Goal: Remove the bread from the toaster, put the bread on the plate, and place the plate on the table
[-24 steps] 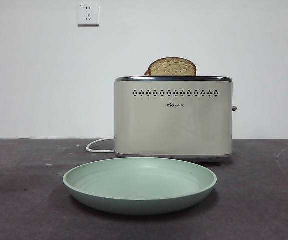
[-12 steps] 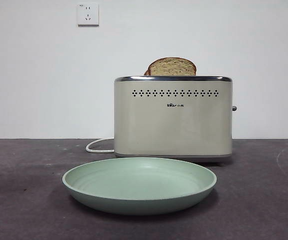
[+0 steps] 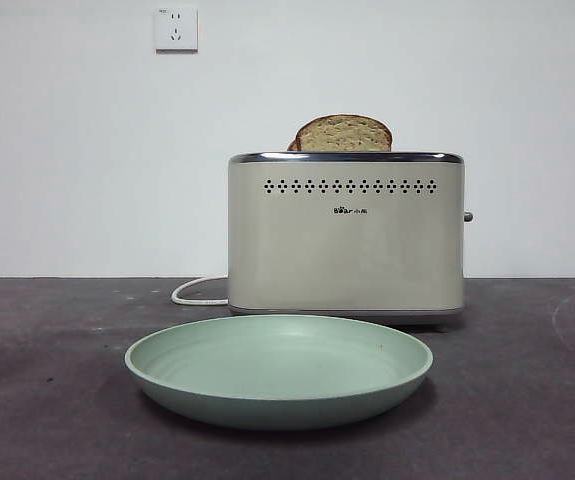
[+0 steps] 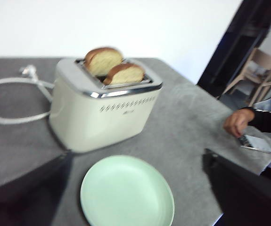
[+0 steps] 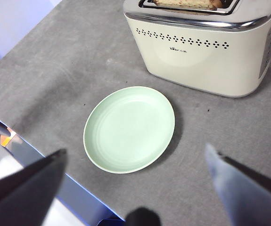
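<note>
The cream toaster (image 3: 345,235) stands on the dark table (image 3: 47,380). The bread (image 3: 343,133) stands in its slot, only the domed top showing. A second slice peeks out behind it. In the left wrist view both slices (image 4: 124,74) stand in the toaster (image 4: 102,113). The mint-green plate (image 3: 279,370) lies empty on the table in front of the toaster. It also shows in the left wrist view (image 4: 127,193) and the right wrist view (image 5: 129,128). My left gripper (image 4: 137,155) and right gripper (image 5: 135,150) hover high above the plate, both open and empty. Neither shows in the front view.
The white cord (image 3: 197,292) loops out from behind the toaster on its left. A person's hand (image 4: 239,123) rests at the table's edge off to one side. The table's front edge (image 5: 41,155) lies close to the plate.
</note>
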Robot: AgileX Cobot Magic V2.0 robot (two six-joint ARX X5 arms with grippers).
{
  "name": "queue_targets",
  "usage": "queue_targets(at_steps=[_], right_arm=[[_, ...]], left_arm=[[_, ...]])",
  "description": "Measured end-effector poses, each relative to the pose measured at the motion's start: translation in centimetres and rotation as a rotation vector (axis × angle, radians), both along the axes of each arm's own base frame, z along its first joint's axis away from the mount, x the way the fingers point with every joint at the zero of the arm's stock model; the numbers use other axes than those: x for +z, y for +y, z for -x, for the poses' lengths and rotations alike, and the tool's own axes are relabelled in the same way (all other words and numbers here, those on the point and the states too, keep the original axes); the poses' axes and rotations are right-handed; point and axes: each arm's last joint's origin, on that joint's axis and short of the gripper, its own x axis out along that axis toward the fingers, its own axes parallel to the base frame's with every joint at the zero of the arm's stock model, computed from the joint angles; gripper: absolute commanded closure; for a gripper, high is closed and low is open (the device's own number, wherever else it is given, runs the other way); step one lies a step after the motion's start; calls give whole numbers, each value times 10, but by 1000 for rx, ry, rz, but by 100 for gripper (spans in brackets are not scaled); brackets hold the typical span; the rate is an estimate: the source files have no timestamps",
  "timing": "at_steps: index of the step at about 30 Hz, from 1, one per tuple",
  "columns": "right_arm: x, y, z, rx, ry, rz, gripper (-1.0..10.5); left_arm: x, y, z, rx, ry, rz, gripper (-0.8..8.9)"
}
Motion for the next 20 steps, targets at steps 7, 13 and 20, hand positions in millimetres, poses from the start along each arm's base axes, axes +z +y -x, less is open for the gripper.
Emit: queue_targets(at_steps=[7, 13, 20], right_arm=[[0, 0, 0, -4, 4, -4, 317], [0, 0, 0, -4, 5, -4, 317], [-1, 0, -3, -4, 16, -3, 317]], left_arm=[[11, -1, -23, -48, -35, 9, 302], [40, -9, -51, -114, -104, 6, 302], [64, -37, -106, -216, -189, -31, 302]])
